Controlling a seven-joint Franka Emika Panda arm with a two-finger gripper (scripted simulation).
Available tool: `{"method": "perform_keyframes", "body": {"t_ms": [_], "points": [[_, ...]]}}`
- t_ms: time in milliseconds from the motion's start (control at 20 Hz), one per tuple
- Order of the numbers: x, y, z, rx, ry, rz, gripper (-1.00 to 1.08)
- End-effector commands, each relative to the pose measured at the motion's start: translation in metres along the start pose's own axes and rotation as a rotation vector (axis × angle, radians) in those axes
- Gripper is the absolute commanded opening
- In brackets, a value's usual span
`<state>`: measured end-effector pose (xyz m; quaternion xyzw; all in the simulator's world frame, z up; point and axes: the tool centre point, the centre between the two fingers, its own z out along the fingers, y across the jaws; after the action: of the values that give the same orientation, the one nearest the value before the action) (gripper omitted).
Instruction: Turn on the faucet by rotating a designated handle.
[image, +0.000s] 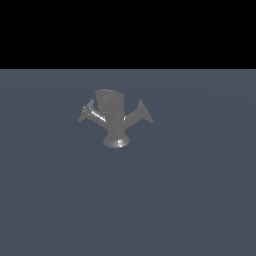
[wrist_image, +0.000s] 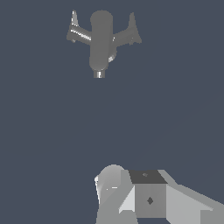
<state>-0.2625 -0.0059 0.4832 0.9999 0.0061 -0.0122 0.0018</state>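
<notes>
A grey metal faucet (image: 113, 117) stands on the flat grey-blue floor on a flared base (image: 116, 142). It has a broad spout body and two winged handles, one toward the exterior view's left (image: 89, 113) and one toward its right (image: 142, 113). The wrist view shows the faucet (wrist_image: 101, 41) from above, with both handles (wrist_image: 77, 32) (wrist_image: 130, 33) sticking out sideways. Grey blocky parts of my gripper (wrist_image: 146, 197) show at the edge of the wrist view, far from the faucet. I cannot tell if the jaws are open or shut. The arm is not in the exterior view.
The floor (image: 190, 200) is a plain grey-blue surface around the faucet. A black band fills the upper part of the exterior view.
</notes>
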Motion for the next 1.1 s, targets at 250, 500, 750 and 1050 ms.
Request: {"method": "perform_keyframes", "body": {"t_ms": [250, 500, 750, 1050], "points": [[0.043, 0.026, 0.075, -0.007, -0.094, 0.037, 0.05], [0.081, 0.047, 0.142, 0.01, -0.136, 0.047, -0.66], [0.147, 0.026, 0.176, -0.055, -0.075, -0.147, -0.8], [0.207, 0.037, 0.235, 0.022, -0.013, -0.052, -0.54]]}}
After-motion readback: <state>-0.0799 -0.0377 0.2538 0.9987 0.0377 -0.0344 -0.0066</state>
